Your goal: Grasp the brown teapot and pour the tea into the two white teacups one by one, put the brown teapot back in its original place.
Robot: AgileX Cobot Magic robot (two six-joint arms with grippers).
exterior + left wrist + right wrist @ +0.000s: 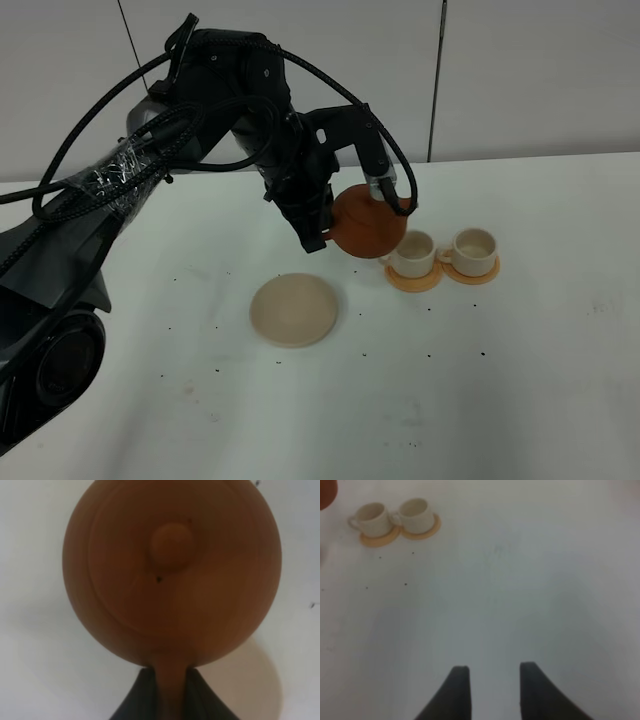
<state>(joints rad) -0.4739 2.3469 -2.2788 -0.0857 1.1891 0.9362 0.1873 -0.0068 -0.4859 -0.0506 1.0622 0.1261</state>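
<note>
Left gripper (170, 700) clamped on the loop handle of the pot (368, 225). The pot hangs clear of the table (520, 380), out ahead of the fingers and close to level. Near cup (412, 252) sits just past the pot's spout side and lower. Far cup (474, 245) is one place further out from the gripper, hard against the first (touching or not, cannot tell). Each stands on an orange coaster (413, 279). Disc (294, 310) lies back on the handle side of the gripper, low and bare. Right gripper (492, 690) idles well apart from the cups, its jaws a narrow gap apart with nothing between them. Step in hand, as I judge it: the pour into the near cup, with no stream visible yet. To do it well, set the spout over the cup's mouth before tipping, then roll the wrist slowly. Keep the pot's belly off the rim, since a cup this small would likely skid on its coaster. Hold the tilt shallow in case the lid is loose. Level off before carrying on outward to the far cup.
</note>
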